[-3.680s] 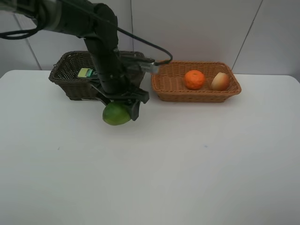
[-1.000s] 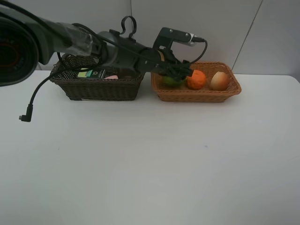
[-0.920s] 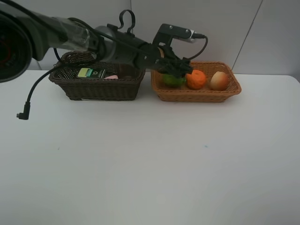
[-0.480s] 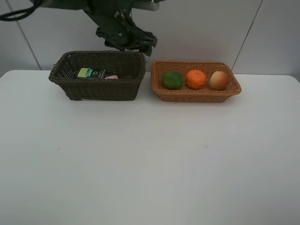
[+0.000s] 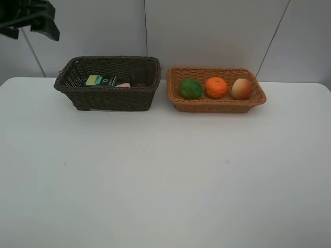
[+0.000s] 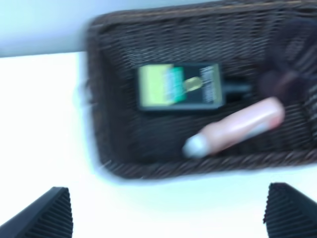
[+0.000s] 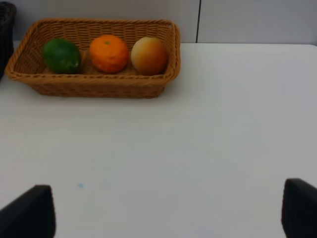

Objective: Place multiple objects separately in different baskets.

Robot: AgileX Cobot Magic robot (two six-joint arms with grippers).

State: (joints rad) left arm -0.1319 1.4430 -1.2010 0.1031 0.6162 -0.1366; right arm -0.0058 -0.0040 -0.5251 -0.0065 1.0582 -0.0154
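Exterior high view: 3 fruits, lime (image 5: pixel 191 89), tangerine (image 5: pixel 215 87), apple (image 5: pixel 241 89), sit in tan basket (image 5: pixel 216 105). Dark basket (image 5: pixel 106 96) holds green-label bottle (image 6: pixel 179 86), pink bottle (image 6: pixel 235 127), mauve cup (image 5: pixel 138 73). Counter (image 5: pixel 165 175) bare; sorting looks complete. Left claw (image 6: pixel 166 208) and right claw (image 7: pixel 168 208) both spread, empty.

The left pincer (image 5: pixel 31 20) hangs high at the far left corner of the overhead view, only its dark end visible. In its wrist view the left pincer (image 6: pixel 168 210) has its fingers spread wide with nothing between them. The right pincer (image 7: pixel 168 210) likewise stands wide apart, empty, above the tabletop (image 7: pixel 198 139).
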